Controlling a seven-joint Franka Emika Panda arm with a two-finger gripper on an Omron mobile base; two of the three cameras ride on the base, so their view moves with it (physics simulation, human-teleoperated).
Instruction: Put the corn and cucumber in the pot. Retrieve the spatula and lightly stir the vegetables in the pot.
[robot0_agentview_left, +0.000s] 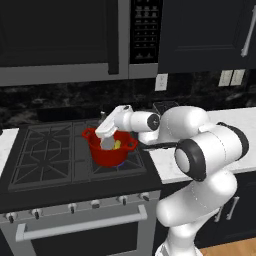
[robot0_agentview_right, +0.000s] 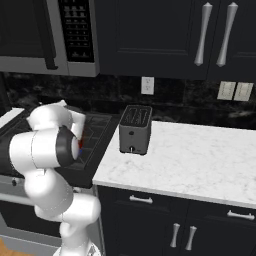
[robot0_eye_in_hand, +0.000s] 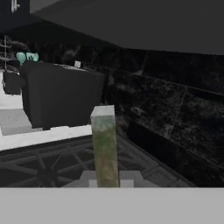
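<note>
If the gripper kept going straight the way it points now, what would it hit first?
Probably the black marbled backsplash beyond the stove grates, led by the slim light green spatula clamped in the jaws of the gripper; depth is hard to judge.

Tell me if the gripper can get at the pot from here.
Probably yes: the gripper, shut on the spatula, hangs just over the open pot, with nothing between.

Pot (robot0_agentview_left: 107, 152): bright red, round, on stove. Corn (robot0_agentview_left: 117, 145): yellow, inside pot. Spatula (robot0_eye_in_hand: 105, 146): green stick, upright in pincer.
</note>
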